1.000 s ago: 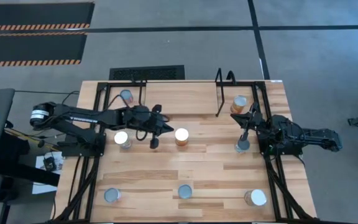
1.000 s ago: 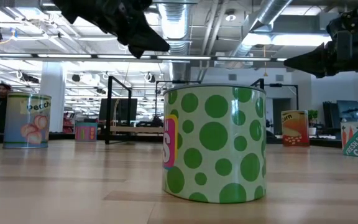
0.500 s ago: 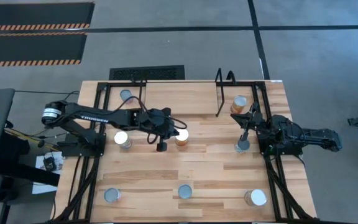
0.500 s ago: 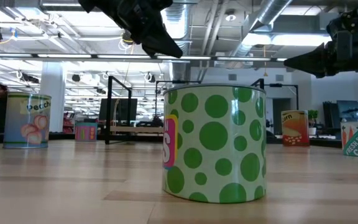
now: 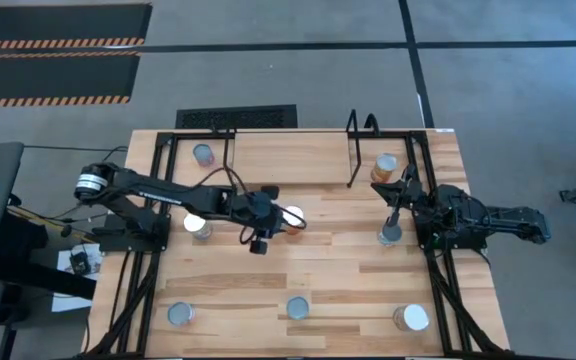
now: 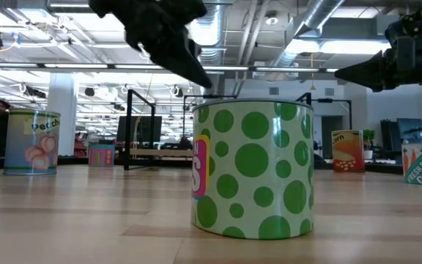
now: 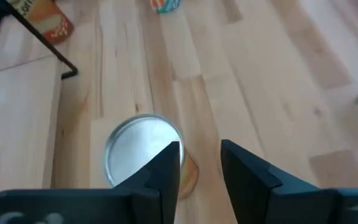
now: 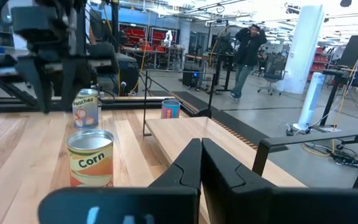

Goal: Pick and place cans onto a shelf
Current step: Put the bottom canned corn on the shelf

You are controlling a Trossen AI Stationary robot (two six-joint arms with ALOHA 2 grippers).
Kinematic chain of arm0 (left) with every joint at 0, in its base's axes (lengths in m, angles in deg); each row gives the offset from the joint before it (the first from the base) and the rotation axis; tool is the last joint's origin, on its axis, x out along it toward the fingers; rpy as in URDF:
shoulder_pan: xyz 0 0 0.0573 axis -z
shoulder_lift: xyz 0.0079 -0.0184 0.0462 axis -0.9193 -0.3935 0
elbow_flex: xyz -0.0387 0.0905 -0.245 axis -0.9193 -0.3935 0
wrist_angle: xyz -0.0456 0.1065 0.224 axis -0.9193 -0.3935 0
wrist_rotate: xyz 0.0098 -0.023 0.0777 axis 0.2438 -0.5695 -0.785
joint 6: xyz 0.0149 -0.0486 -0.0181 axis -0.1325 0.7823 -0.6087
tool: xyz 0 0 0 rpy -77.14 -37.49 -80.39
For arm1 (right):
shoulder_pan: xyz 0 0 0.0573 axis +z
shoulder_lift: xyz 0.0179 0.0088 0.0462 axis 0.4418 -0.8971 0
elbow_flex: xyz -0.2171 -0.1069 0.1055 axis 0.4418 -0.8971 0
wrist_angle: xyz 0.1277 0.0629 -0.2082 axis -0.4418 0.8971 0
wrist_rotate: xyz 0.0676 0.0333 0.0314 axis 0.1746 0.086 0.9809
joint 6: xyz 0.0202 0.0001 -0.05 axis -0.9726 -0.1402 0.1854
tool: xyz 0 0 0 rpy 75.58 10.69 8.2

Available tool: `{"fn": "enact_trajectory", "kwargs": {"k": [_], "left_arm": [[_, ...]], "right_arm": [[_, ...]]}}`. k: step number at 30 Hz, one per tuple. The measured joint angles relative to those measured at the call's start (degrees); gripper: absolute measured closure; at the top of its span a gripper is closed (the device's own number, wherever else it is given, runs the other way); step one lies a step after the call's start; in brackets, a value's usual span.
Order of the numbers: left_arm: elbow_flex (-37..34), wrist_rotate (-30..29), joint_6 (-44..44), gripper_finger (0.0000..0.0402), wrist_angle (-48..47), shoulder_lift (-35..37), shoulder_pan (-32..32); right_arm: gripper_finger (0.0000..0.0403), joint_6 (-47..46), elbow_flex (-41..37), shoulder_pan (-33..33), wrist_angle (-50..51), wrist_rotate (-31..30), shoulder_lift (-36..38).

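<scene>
An orange-labelled can (image 7: pixel 138 149) with a silvery top stands upright on the wooden table, near its middle (image 5: pixel 296 216). My left gripper (image 7: pixel 201 165) hovers open above it and slants down. One finger stands over the can's top edge and the other beside the can. In the low view this gripper (image 6: pixel 200 73) hangs well above the table. The shelf (image 5: pixel 368 150), black tubing with a light board, stands at the table's far edge. A "Corn" can (image 8: pixel 91 158) stands by it. My right gripper (image 8: pixel 201 162) waits shut near the shelf (image 5: pixel 393 212), above a grey can (image 5: pixel 390 236).
More cans stand about the table: one beside the left arm (image 5: pixel 196 224), one at the far left (image 5: pixel 203 154), three along the near edge, among them the green-dotted one (image 6: pixel 253 176). The black table frame (image 5: pixel 438 280) runs down both sides.
My left gripper has travelled a little toward the table's near edge, staying near the orange can. It has also come lower and tipped further down. The cans have not moved.
</scene>
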Motion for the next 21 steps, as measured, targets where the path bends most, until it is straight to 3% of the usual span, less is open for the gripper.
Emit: {"fn": "enact_trajectory", "kwargs": {"k": [12,21], "left_arm": [[0.17,-4.71,-5.29,0.0301,3.1,-7.7,0.07],[0.31,-5.57,-5.97,0.0394,2.37,-7.26,0.02]], "right_arm": [[0.0374,0.0,-0.04,0.01,-0.32,-0.05,-0.14],[0.0374,0.0,-0.04,0.01,-0.33,0.0,-0.14]]}}
